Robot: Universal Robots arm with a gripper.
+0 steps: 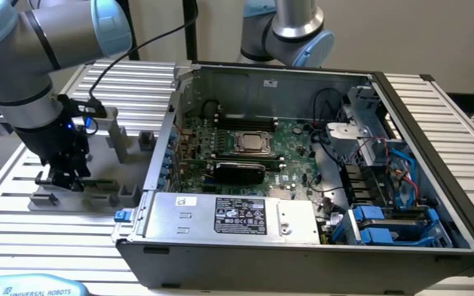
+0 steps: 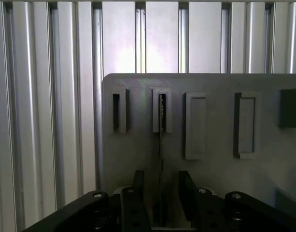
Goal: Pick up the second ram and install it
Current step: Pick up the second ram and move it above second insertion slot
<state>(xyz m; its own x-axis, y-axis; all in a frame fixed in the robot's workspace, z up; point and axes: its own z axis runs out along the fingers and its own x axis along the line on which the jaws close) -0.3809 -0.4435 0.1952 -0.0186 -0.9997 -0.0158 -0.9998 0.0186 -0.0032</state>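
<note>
Ribbed aluminium bench (image 2: 41, 96) carries a grey fixture (image 2: 210, 82). Over it, the end effector (image 2: 160, 182) stands parted, fingers either side of the second ram (image 2: 162, 113), upright in its slot.

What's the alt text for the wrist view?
The open tool straddles the second ram, a thin board seen edge-on, standing in a slotted block of the grey fixture plate. The plate lies on a ribbed aluminium table.

At the exterior view's left the gripper (image 1: 62, 179) hangs just above a grey fixture (image 1: 97, 198) on a slatted metal table (image 1: 23, 240). Beside it lies an open computer case (image 1: 303, 250), its motherboard (image 1: 291, 154), processor (image 1: 252, 143) and power supply (image 1: 229, 216) in plain sight.
</note>
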